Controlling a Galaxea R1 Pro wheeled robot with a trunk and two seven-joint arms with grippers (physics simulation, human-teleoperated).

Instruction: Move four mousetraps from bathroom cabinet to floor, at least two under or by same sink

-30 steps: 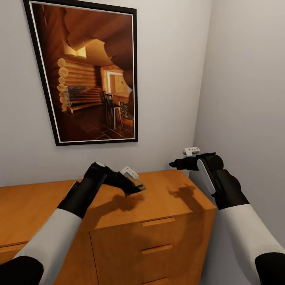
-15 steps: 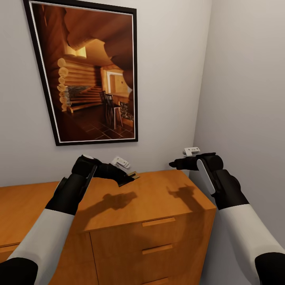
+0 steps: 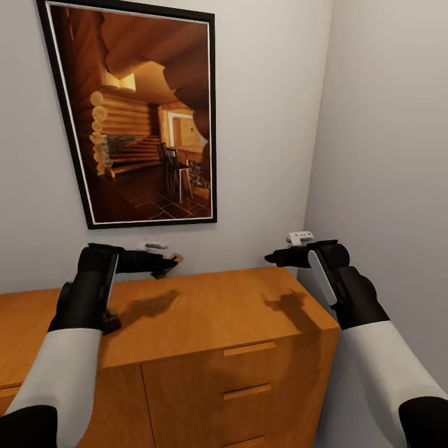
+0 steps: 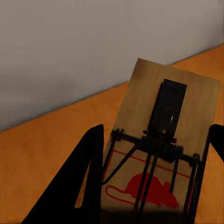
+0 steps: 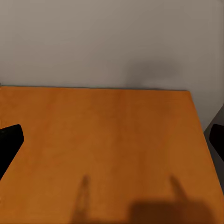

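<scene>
Left fingers (image 3: 163, 266) grip a trap (image 4: 163, 140), held above the cabinet (image 3: 205, 311) top at 10 o'clock; right fingers (image 3: 272, 257) spread, empty. Keep the trap level, grip firm, while turning toward the floor

both arms reach forward; the left gripper (image 3: 167, 264) grips a mousetrap (image 4: 164, 144), the right gripper (image 3: 271, 257) is spread wide.

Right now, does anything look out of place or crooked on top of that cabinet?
Nothing stands out. The left claw holds one mousetrap in the air above the cabinet, intact with its spring set. The right claw hovers open.
</scene>
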